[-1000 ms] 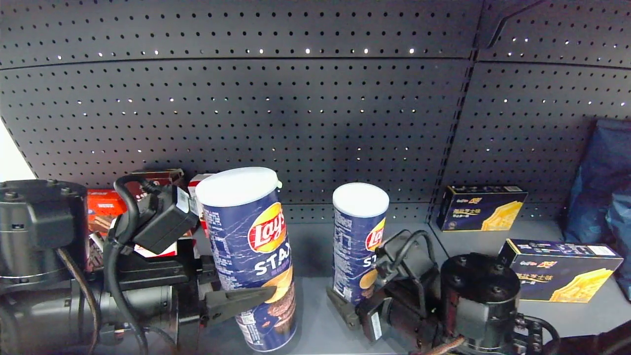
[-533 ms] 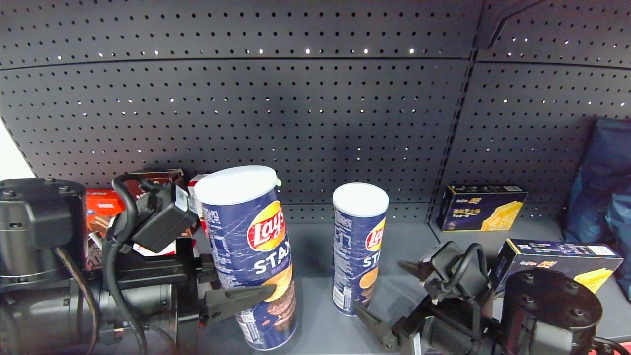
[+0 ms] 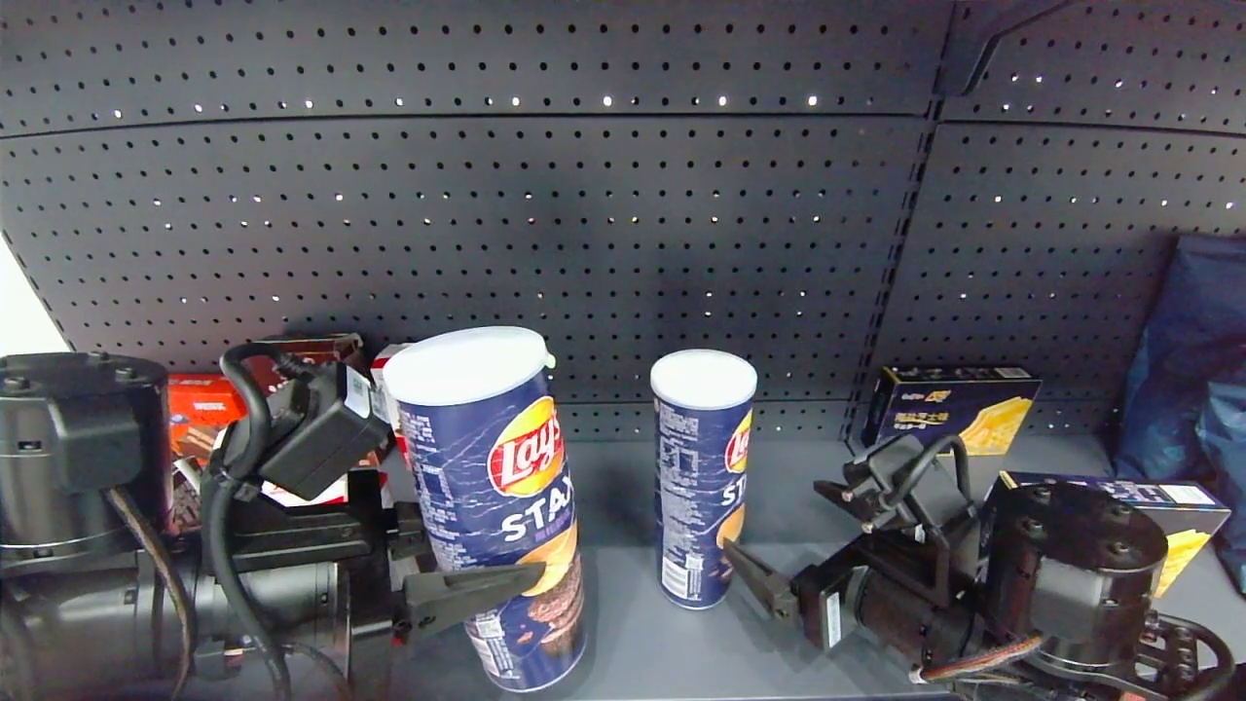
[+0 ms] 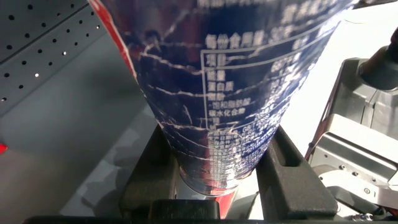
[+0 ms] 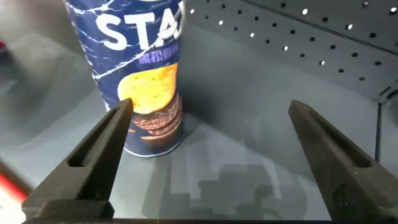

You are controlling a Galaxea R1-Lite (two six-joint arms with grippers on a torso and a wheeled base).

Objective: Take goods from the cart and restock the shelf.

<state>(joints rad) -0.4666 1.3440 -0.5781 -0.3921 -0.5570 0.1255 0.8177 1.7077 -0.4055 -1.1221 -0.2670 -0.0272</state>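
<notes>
Right gripper [image 5: 217,158] backed off, fingers wide, leaving the farther white-lidded blue chip can [image 3: 701,467] standing; left gripper [image 4: 217,186] squeezes the nearer can [image 3: 487,487] to shelve it.

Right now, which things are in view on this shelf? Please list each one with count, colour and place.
cans: 2, blue with white lids; one at the left, held; one standing free mid-shelf
dark boxes: 2, black and yellow; right side, one at the back, one nearer
red boxes: count unclear, red and white; far left, behind the left arm
bags: count unclear, blue; far right
pegboard: 1, dark grey; back wall
shelf: 1, grey; under all goods
left gripper: 1, black; shut on the left can
right gripper: 1, black; open, facing the free can
</notes>
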